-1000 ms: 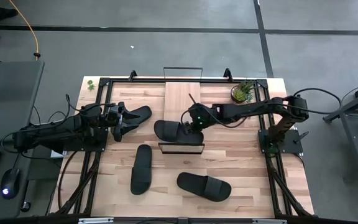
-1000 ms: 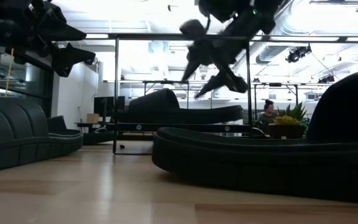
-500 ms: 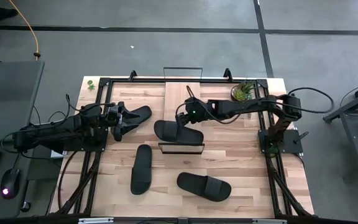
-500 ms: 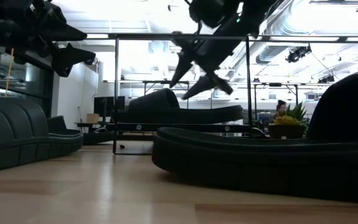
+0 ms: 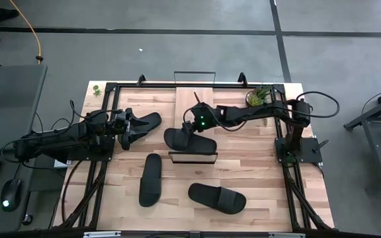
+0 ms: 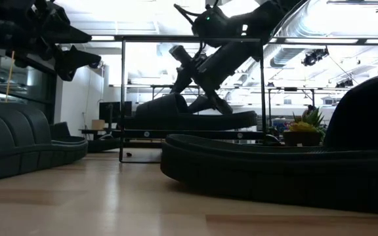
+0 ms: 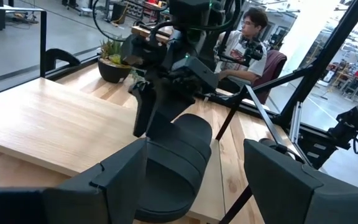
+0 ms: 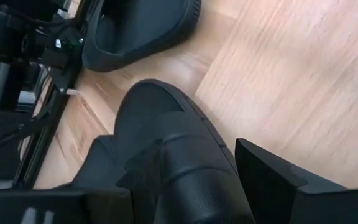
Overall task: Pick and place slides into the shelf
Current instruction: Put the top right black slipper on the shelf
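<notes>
One black slide [image 5: 189, 140] lies across the near end of the shelf [image 5: 194, 100], a light-wood plank in a black wire frame. My right gripper [image 5: 189, 129] [image 8: 188, 163] is open over it, one finger on each side of its ribbed strap [image 8: 194, 146]. A second slide [image 5: 145, 121] lies on the table beside my left gripper [image 5: 129, 127] [image 7: 196, 150], which is open and holds nothing. Two more slides [image 5: 151, 179] [image 5: 217, 198] rest sole-down on the near half of the table. My right gripper comes at the shelf slide's strap [image 6: 168, 105] from above, slanting in from the table's right, with its fingers [image 8: 263, 174] across the strap. The slide lies flat on the shelf. Whether the fingers touch the strap I cannot tell.
A potted plant [image 5: 258, 98] stands at the table's far right. Black frame rails [image 5: 290, 149] run along the table's left and right sides. The far part of the shelf plank is bare. A person [image 7: 250, 28] sits in the room beyond.
My right gripper has moved toward the table's left and come down from above the shelf onto the slide's strap, staying open. The slide has not moved. My left arm has kept still.
</notes>
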Action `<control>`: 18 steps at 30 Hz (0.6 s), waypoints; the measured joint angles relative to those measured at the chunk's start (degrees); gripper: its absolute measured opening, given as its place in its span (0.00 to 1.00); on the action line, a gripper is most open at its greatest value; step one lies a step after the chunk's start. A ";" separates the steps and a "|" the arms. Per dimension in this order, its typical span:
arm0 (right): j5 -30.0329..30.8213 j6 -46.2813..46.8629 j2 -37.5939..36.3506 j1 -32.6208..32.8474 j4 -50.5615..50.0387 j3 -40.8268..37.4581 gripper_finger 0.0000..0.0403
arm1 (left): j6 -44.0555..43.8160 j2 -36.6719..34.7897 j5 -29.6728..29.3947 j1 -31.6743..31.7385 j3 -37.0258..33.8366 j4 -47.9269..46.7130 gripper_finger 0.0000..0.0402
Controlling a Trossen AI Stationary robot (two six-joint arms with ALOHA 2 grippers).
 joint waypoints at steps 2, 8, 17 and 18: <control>-1.91 -0.11 -0.41 0.33 -0.26 -0.01 0.47 | -0.01 -0.02 0.00 0.00 0.00 -0.01 0.62; -6.33 -1.38 -0.36 1.72 -8.97 3.35 0.47 | -0.01 0.00 0.00 0.00 0.00 -0.11 0.62; -2.86 -5.27 -0.36 3.31 -22.90 11.80 0.47 | -0.01 0.00 0.00 0.00 0.00 -0.12 0.62; -1.75 -5.83 -0.38 3.47 -22.94 12.56 0.47 | -0.01 0.00 0.01 0.00 0.00 -0.12 0.62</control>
